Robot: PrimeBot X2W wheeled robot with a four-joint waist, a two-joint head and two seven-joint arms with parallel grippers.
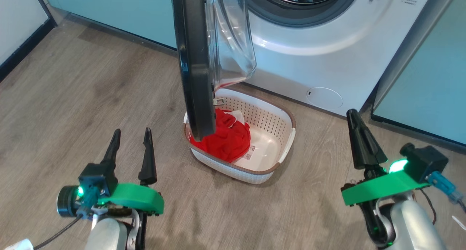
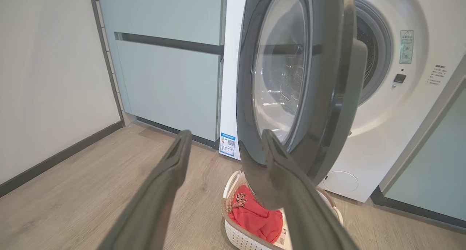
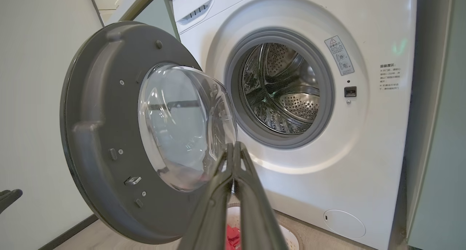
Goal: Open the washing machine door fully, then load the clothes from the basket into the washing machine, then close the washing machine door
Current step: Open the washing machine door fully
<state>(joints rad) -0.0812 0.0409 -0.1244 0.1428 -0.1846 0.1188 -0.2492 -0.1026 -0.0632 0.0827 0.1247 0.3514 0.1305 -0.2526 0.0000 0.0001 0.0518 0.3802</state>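
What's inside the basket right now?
Bunched red clothes with a small white cloth piece fill the left half of the basket; the right half shows bare bottom with a label. The open washing machine door overhangs and hides the far-left corner.

- Grey-brown wood-look plank floor point(image 1: 72, 97) runs across the room, its boards laid at a slant in the head view.
- A cream perforated basket point(image 1: 271, 120) with a brown rim sits on the boards, just in front of the white washing machine point(image 1: 327, 68), turned at an angle to it.
- The machine stands on the floor between a teal cabinet point(image 1: 127, 10) on its left and a second teal cabinet point(image 1: 429, 86) on its right, both on dark plinths.
- A dark skirting point(image 1: 22, 50) edges the floor along the left wall.
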